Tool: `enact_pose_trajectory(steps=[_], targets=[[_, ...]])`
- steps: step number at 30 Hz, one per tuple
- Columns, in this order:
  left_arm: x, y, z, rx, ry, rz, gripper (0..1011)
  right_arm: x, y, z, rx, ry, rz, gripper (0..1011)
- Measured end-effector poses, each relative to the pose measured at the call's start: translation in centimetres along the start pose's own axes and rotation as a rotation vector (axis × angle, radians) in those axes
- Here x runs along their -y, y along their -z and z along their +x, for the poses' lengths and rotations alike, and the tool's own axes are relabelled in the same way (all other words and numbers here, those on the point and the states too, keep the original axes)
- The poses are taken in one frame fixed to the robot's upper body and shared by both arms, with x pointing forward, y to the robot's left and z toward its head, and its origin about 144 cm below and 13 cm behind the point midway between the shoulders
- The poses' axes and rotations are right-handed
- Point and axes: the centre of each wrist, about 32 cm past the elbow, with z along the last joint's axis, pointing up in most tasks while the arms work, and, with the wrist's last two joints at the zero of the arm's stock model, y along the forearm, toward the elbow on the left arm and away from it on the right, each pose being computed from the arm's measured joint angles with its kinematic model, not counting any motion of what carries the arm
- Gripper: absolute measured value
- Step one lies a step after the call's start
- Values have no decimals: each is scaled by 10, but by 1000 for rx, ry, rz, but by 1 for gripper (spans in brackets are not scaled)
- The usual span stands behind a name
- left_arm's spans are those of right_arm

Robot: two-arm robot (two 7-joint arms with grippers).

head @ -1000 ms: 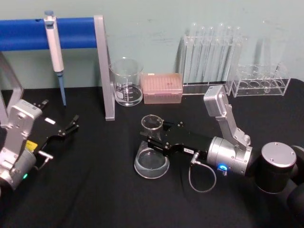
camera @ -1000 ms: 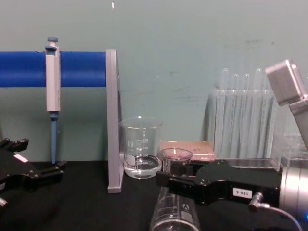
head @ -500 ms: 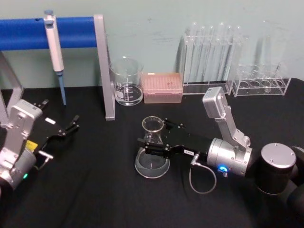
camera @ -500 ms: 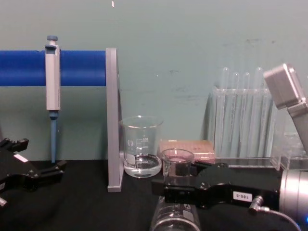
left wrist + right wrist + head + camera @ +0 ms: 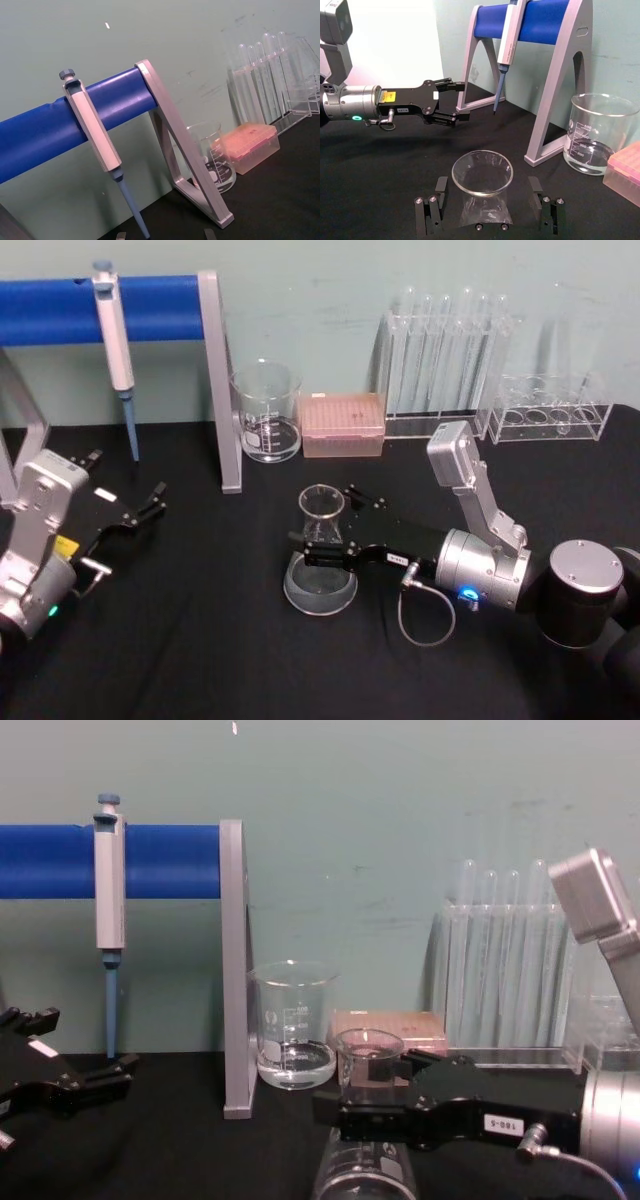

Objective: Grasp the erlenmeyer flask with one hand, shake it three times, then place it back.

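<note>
Glass beaker point(image 5: 266, 424) w/ some clear liquid, pink tip box point(image 5: 342, 425) and test-tube rack point(image 5: 447, 360) line the back of the black counter point(image 5: 200, 640); pipette point(image 5: 113, 335) hangs on the blue stand point(image 5: 120, 310). Erlenmeyer flask point(image 5: 321, 558) stands upright mid-counter, well clear of them. Right hand point(image 5: 318, 548) reaches in low and level, fingers either side of the neck; not clamped. Left hand point(image 5: 140, 510) is parked far left, fingers apart.

Setting: laboratory bench. Black work surface point(image 5: 200, 640) against a pale green wall. At 10 o'clock, a pipette point(image 5: 113, 330) hangs on a blue-barred stand point(image 5: 150, 308). At 12 o'clock, a graduated glass beaker point(image 5: 266, 412) and pink tip box point(image 5: 342, 424). At 1–2 o'clock, clear racks of test tubes point(image 5: 440, 350).
</note>
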Motion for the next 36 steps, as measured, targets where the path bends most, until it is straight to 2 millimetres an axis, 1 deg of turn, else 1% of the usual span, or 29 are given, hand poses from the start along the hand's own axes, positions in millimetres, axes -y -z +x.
enact_pose_trajectory(steps=[25, 32, 36], targets=[[0, 0, 0, 0, 0, 0, 1001, 2, -2, 1, -7, 2, -14, 1000], [0, 0, 0, 0, 0, 0, 1001, 8, -4, 0, -20, -7, -29, 1000], [0, 0, 0, 0, 0, 0, 1001, 15, -6, -1, -29, -10, -40, 1000]])
